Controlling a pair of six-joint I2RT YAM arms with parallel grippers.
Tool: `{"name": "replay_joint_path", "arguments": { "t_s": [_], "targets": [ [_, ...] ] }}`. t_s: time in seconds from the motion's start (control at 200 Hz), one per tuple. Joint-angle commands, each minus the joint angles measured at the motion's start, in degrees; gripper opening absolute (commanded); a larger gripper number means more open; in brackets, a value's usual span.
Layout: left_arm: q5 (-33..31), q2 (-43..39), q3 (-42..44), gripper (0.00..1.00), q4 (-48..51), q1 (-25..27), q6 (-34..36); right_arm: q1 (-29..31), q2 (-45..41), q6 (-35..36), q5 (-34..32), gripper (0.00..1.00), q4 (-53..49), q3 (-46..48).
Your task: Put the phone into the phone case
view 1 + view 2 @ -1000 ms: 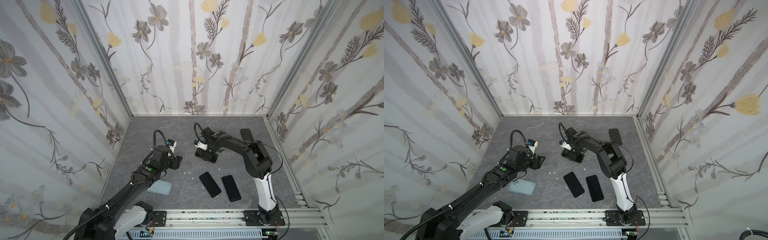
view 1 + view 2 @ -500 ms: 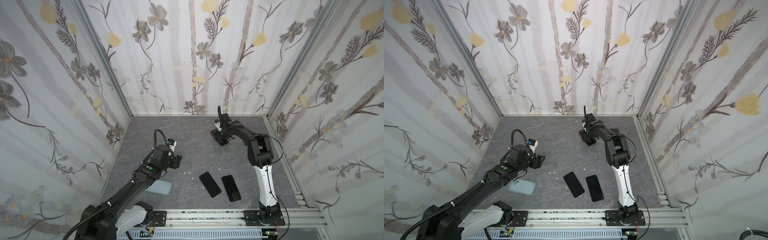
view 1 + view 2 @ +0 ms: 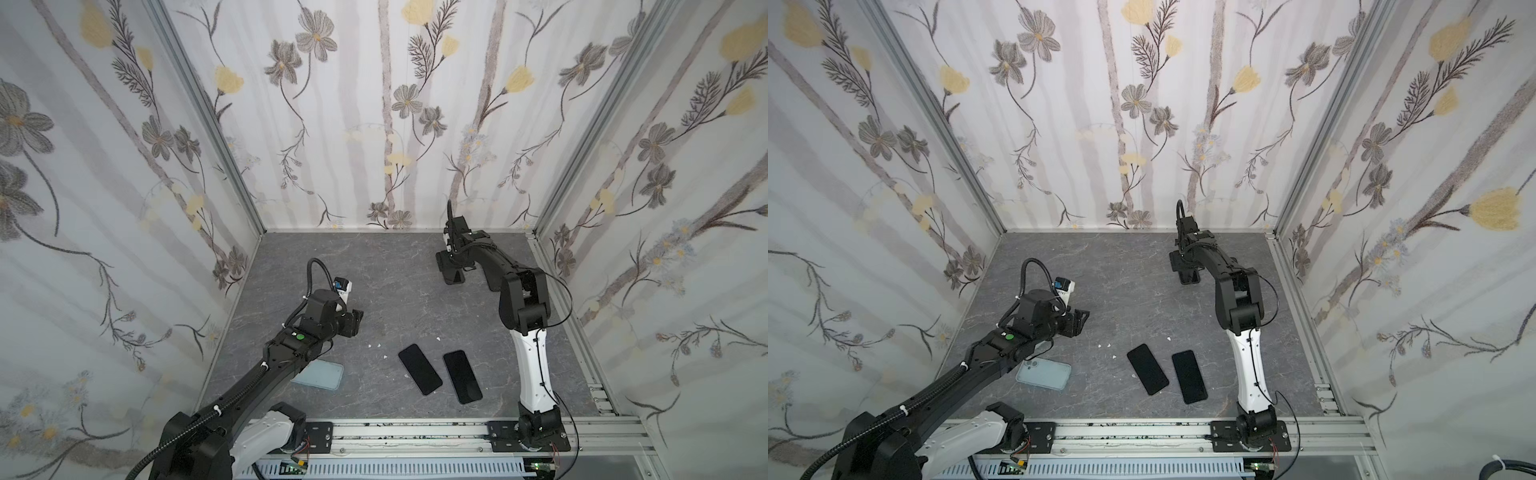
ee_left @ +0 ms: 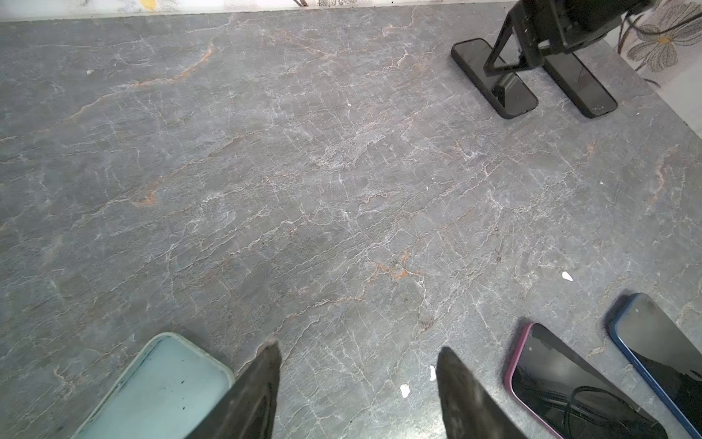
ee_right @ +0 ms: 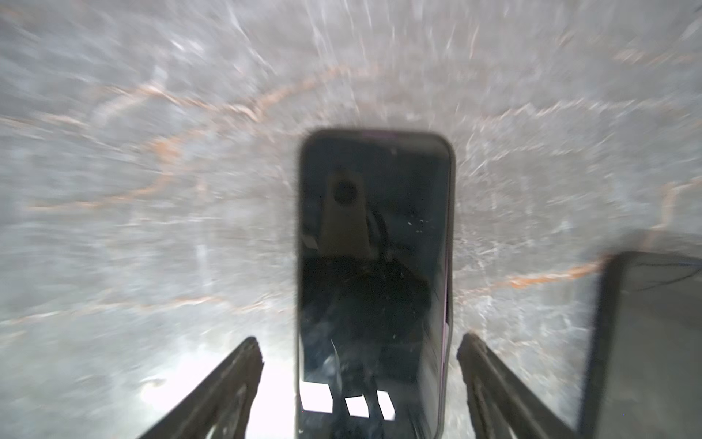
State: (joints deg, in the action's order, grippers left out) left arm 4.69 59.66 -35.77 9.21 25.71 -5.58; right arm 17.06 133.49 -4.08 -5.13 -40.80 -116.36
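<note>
A light blue phone case (image 3: pixel 320 374) (image 3: pixel 1044 374) lies flat near the front left, partly under my left arm. My left gripper (image 3: pixel 356 322) (image 4: pixel 359 346) hovers just beyond it, open, with only bare table between its fingers. The case (image 4: pixel 159 384) lies beside one finger in the left wrist view. My right gripper (image 3: pixel 451 266) (image 5: pixel 359 340) is low at the back right, open, straddling a dark phone (image 5: pixel 374 266) (image 4: pixel 494 78) that lies screen up. Both fingers stand clear of the phone's sides. The right wrist view is blurred.
A second dark phone (image 5: pixel 645 342) (image 4: pixel 577 83) lies right beside the straddled one, hidden by the arm in both top views. A pink-edged phone (image 3: pixel 419 369) (image 4: pixel 569 387) and a blue-edged phone (image 3: pixel 462 376) (image 4: pixel 661 353) lie at the front middle. Small white crumbs (image 3: pixel 376 345) dot the table.
My right arm has swung from the table's middle to the back right and set down the phone it carried there, its fingers spreading wider. The left arm has not moved.
</note>
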Motion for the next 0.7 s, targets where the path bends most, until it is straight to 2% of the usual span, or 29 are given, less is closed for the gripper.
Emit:
{"name": "replay_joint_path", "arguments": {
  "t_s": [0.0,0.195,0.325,0.535,0.694],
  "targets": [
    [-0.2,-0.4,-0.5,0.65,-1.0,-0.1,0.3,0.3,-1.5,-1.2,-1.7,1.0,-1.2,-0.5],
    [-0.7,-1.2,-0.4,0.65,-0.7,-0.2,0.1,0.3,-2.8,-1.0,0.0,1.0,-3.5,-0.4],
    [0.3,-1.5,-0.7,0.65,-0.9,-0.2,-1.1,1.5,-8.6,-1.7,1.8,0.96,-3.7,3.4],
    [4.5,0.8,-4.1,0.64,-0.2,0.5,-3.8,6.3,-28.2,-7.5,2.8,0.95,3.4,25.6],
    [2.6,3.5,-8.9,0.64,3.5,1.3,-7.2,16.5,-41.6,-11.7,2.8,0.94,8.0,41.0]
  ]
}}
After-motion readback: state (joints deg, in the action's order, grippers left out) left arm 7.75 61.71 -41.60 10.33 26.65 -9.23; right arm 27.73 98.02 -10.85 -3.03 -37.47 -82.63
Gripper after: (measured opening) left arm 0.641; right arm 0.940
